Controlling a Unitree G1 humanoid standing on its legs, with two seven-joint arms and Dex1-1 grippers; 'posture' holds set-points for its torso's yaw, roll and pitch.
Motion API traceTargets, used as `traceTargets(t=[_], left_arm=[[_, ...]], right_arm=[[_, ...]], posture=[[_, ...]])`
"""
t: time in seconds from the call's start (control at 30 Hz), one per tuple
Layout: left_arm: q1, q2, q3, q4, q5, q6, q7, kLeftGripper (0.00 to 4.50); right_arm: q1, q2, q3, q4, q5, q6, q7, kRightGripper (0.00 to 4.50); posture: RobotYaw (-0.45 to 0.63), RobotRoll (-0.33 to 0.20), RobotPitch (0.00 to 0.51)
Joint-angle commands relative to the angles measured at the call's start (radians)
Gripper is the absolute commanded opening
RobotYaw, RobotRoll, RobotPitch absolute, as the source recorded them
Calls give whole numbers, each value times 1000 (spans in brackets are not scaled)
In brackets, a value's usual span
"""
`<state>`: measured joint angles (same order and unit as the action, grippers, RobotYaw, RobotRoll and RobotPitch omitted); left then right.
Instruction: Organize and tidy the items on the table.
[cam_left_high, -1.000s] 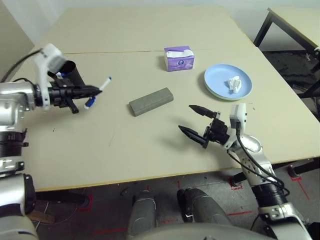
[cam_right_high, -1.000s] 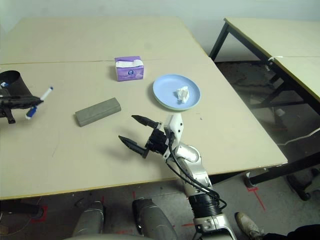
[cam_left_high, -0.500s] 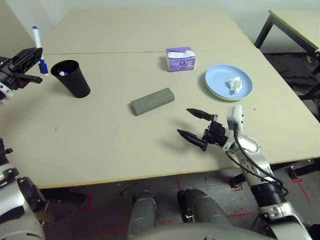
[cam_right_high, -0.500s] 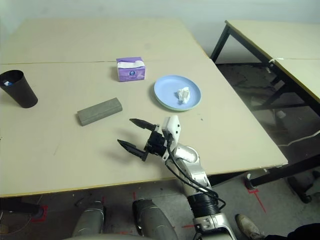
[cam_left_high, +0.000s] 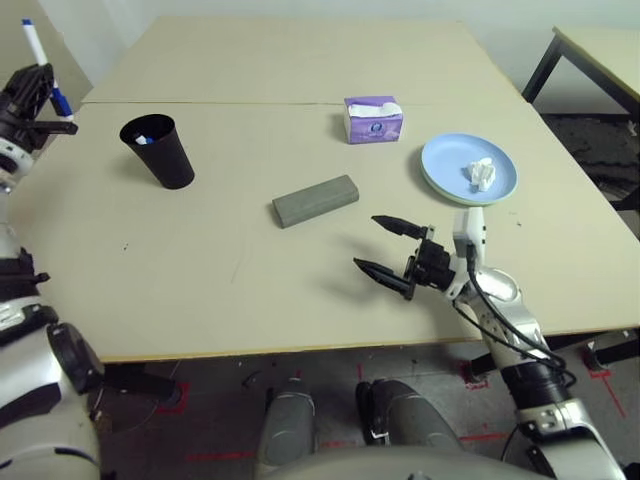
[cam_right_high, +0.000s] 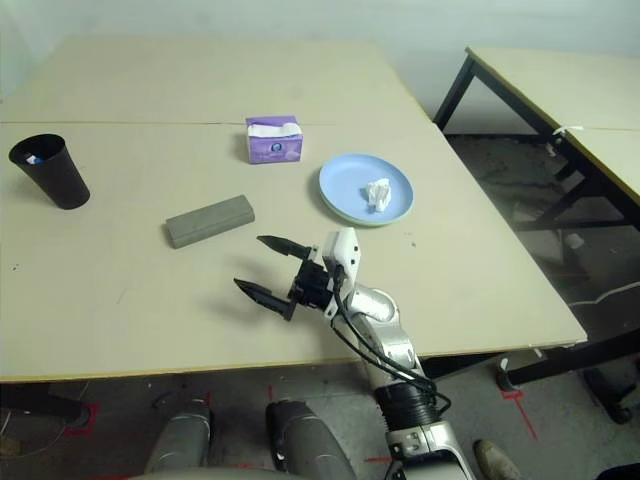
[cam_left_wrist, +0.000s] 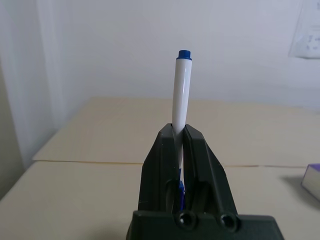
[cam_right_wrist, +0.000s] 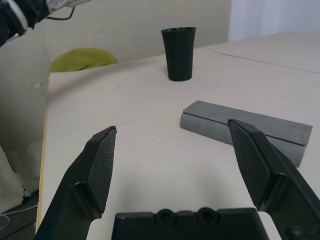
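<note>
The left gripper (cam_left_wrist: 181, 145), jaws clamped on a blue-capped marker (cam_left_wrist: 181, 95), holds it upright left of the black cup (cam_left_high: 160, 150), so dropping it in seems next, needing alignment over the rim, while the right gripper (cam_left_high: 388, 250) hovers wide open near the grey glasses case (cam_left_high: 315, 200)

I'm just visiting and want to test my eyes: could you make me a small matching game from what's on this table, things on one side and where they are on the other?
Things:
1. marker
2. crumpled tissue
3. black cup
4. grey case

Places:
A. on the blue plate
B. lying flat mid-table
C. clamped in the left tool
D. standing upright near the table's left side

Pairs: 1-C, 2-A, 3-D, 4-B
</note>
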<state>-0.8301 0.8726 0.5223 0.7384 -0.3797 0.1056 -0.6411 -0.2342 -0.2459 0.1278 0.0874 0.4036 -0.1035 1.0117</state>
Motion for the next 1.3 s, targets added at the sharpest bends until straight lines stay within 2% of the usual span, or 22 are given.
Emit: traceTargets(t=[0.03,0.3,0.57,0.8,1.3], left_arm=[[-45,-20,-39,108,28,-65,-12,8],[-126,-50,-97,277,63,-151,-21,8],[-154,-45,-122,379,93,-204,-24,8],[-158,-26,-129,430,114,-233,-33,8],[-182,-32,-154,478,146,-254,12,8]], right_arm=[[19,-11,-6,-26,2,13,-8,4500],[52,-22,-9,-74,7,29,-30,4500],[66,-25,-6,-113,16,55,-42,4500],[71,-26,-6,-132,25,72,-49,4500],[97,-31,3,-174,30,105,-52,4500]], posture=[[-12,0,125],[-42,0,132],[-51,0,135],[-52,0,141],[-66,0,143]])
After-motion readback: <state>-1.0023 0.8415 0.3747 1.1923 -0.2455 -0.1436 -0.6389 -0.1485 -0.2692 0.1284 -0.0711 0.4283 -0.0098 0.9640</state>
